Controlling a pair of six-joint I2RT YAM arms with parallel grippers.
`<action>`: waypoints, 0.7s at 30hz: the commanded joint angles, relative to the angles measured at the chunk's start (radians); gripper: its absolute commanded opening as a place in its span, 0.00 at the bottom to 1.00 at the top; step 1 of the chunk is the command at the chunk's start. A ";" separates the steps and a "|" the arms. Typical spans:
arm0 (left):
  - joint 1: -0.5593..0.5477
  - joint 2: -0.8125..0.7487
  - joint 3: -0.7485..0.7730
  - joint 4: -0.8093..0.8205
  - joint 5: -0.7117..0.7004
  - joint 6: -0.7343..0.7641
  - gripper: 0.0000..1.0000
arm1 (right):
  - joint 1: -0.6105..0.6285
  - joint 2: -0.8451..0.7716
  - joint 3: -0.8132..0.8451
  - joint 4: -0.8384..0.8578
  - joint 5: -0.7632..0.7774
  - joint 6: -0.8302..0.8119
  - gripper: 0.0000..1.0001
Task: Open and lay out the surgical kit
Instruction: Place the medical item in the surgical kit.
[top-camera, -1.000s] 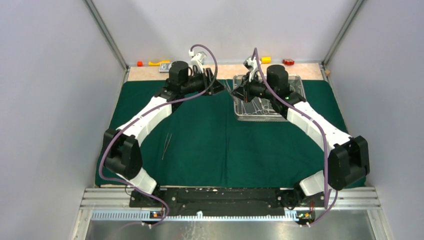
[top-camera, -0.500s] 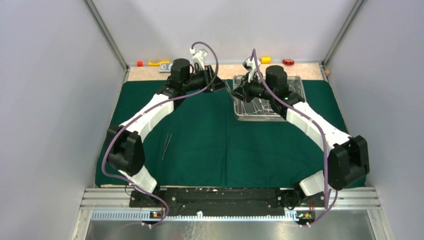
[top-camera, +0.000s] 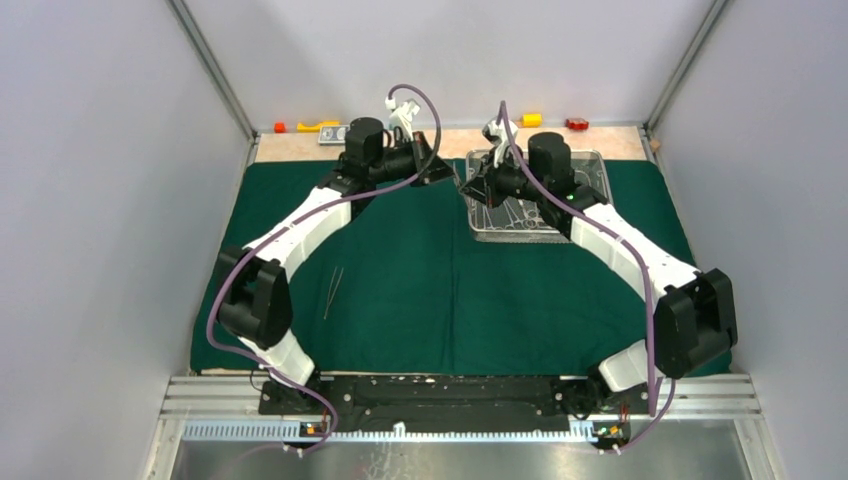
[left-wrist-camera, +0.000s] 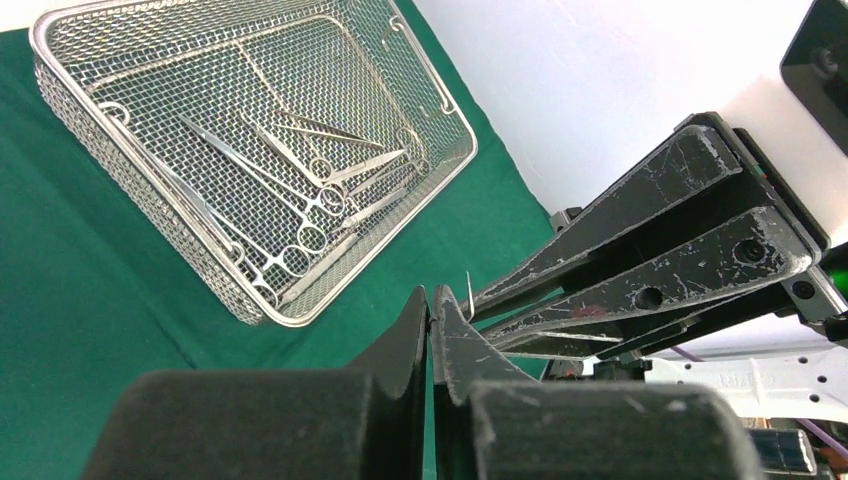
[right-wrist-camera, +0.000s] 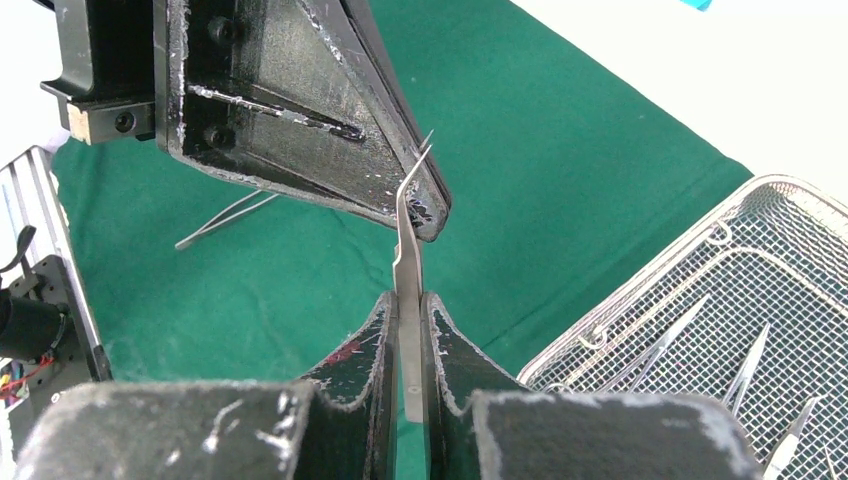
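Observation:
The dark green cloth (top-camera: 430, 280) lies spread over the table. The wire-mesh tray (top-camera: 592, 160) stands at the back right, with several steel instruments (left-wrist-camera: 300, 190) in it. My right gripper (right-wrist-camera: 408, 300) is shut on a pair of tweezers (right-wrist-camera: 408, 250) that points up and away from the tray's left edge. My left gripper (left-wrist-camera: 430, 300) is shut tip to tip with it above the cloth. The tweezers' tip (left-wrist-camera: 468, 290) shows just beside the left fingers, not between them. Another pair of tweezers (top-camera: 333, 291) lies on the cloth at the left.
Small red (top-camera: 279, 127) and yellow (top-camera: 318, 126) blocks lie along the back wall, with another yellow (top-camera: 531, 119) and red one (top-camera: 576, 124) behind the tray. A bare tan strip (top-camera: 300, 148) runs behind the cloth. Grey walls close in both sides.
My left gripper has closed its jaws and edged right toward the right gripper. The right gripper has kept its hold on the tweezers and barely moved.

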 joint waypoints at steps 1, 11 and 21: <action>0.000 -0.012 -0.002 0.106 0.034 0.047 0.00 | 0.014 -0.015 0.001 0.038 -0.032 -0.026 0.05; 0.009 -0.171 -0.183 0.339 0.198 0.276 0.00 | 0.012 -0.162 -0.128 0.019 -0.094 -0.234 0.54; 0.013 -0.234 -0.289 0.601 0.453 0.169 0.00 | 0.006 -0.182 -0.176 -0.059 -0.373 -0.362 0.60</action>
